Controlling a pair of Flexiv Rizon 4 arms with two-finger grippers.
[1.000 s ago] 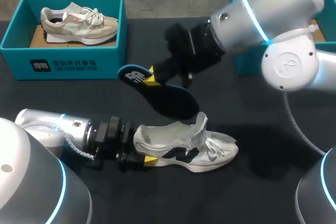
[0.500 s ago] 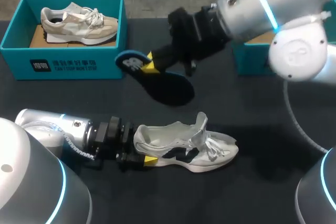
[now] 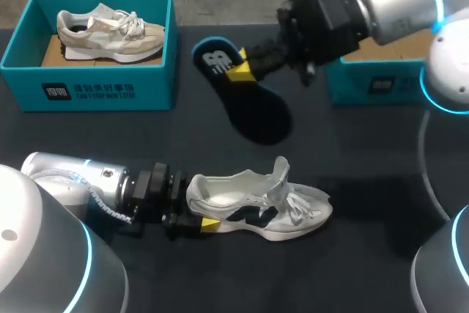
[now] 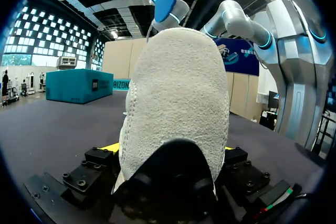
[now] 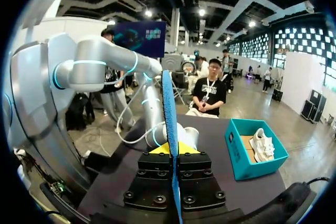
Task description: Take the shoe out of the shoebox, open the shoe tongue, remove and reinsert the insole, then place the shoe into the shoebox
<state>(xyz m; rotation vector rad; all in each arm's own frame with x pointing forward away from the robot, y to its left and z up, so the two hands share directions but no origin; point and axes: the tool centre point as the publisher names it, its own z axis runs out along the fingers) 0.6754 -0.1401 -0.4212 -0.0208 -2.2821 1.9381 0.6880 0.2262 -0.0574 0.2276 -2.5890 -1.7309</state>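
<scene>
**Insole aloft, shoe pinned at the heel: putting it back in is where we could slip.**

Head view: our right gripper [image 3: 240,72] is clamped on the blue insole [image 3: 249,104] near its heel end, holding it in the air between the left shoebox [image 3: 88,93] and the right shoebox [image 3: 374,87]. We judge the long free toe end could snag the raised tongue and buckle. Our left gripper [image 3: 196,210] pinches the heel of the shoe [image 3: 256,199], which lies on the table [image 3: 352,166] with open room on every side. Left wrist view: both fingers press the shoe [image 4: 176,108] from two sides, and a hard push down could twist it loose. Right wrist view: the insole [image 5: 169,119] stands edge-on between closed fingers, a thin hold that may pivot.
</scene>
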